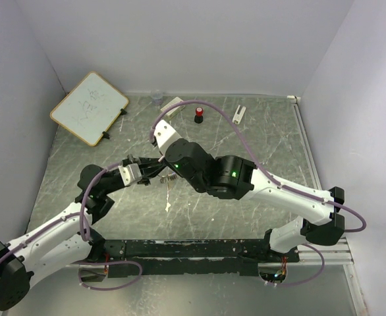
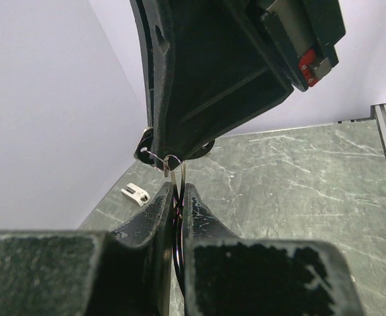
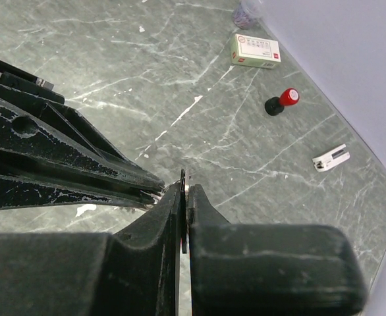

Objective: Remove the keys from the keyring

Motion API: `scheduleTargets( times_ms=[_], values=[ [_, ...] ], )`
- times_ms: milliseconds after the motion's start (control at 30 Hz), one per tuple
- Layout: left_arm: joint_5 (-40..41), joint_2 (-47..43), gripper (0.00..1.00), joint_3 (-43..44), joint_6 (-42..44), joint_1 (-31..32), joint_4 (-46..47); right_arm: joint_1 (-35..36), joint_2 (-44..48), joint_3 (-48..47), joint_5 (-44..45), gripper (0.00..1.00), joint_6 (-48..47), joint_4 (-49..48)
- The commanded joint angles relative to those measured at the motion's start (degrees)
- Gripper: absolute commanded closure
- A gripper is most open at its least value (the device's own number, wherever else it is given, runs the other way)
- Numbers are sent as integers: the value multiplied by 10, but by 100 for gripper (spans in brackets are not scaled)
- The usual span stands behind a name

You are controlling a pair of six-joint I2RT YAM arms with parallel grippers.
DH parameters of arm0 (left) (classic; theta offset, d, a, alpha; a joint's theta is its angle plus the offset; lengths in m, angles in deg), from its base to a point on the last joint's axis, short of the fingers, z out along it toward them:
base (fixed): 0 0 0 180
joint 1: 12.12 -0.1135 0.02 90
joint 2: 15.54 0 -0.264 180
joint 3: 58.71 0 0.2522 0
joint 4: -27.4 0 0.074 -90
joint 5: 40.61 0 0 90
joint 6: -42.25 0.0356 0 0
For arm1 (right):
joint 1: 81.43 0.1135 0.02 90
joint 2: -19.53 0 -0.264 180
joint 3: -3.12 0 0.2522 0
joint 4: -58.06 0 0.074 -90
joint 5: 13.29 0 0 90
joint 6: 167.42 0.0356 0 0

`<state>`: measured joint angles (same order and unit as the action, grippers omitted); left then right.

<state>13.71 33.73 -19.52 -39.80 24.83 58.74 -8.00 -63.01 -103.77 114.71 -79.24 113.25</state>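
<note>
- Left hand [image 2: 178, 191] is pinched narrow on the thin wire of the keyring [image 2: 179, 179], held clear above the worktop [image 2: 298, 178].
- Just beyond its tips, the keyring [image 2: 171, 158] looks like light, springy, slippery wire; the flat key heads are probably the better hold.
- Right hand [image 3: 185, 192], tip to tip with it, is clamped on that wire.

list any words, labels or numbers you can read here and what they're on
Nothing is readable.
White wood-framed whiteboard: dark marker scribbles, illegible.
Small white box with red-edged label: print too small to read.
</note>
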Motion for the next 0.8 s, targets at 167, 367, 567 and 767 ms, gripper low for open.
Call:
scheduleTargets(
  times_ms=[167,367,567,767],
  values=[
    [-75,-24,93,-6,-21,10,23,-7,9,19,-8,100,7,-30],
    [-79,-34,93,-9,-33,9,45,-10,15,36,-17,100,7,-49],
    [-64,-51,93,-26,-54,9,98,-11,38,54,-76,100,20,-79],
    [-85,-60,93,-14,-78,9,136,-14,87,85,-162,100,31,-122]
  ],
)
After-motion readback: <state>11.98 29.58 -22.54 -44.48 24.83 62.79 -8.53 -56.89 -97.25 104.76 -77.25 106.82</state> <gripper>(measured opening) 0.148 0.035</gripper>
